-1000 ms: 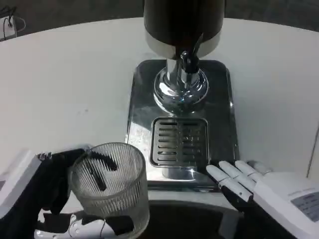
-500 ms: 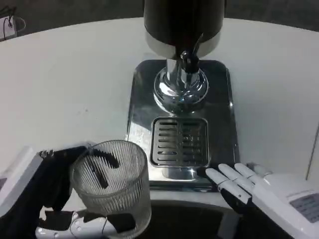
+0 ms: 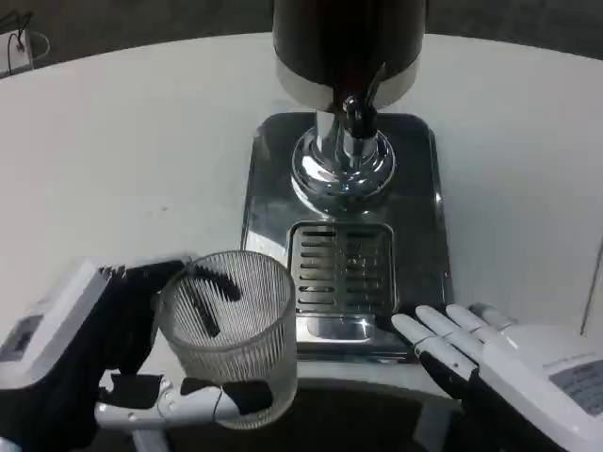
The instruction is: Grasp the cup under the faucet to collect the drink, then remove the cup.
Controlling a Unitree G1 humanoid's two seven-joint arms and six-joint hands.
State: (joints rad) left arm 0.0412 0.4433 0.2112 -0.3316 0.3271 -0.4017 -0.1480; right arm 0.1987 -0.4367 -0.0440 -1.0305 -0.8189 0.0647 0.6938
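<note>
Near left, our left hand [image 3: 104,367] holds the cup [image 3: 229,334], fingers wrapped round its lower wall and far side; the cup is upright in the air by the near left corner of the tray [image 3: 268,179], not yet under the faucet [image 3: 350,115]. Ribbed clear wall, empty: we judge it light, stiff, breakable, and the ribs should help against slipping. A mid-wall wrap suits it; we should squeeze gently. Near right, our right hand [image 3: 490,348] rests with fingers spread, holding nothing, tips at the tray's near edge. Farther on lies the grate [image 3: 344,268], then the faucet beneath the dispenser [image 3: 347,42].
</note>
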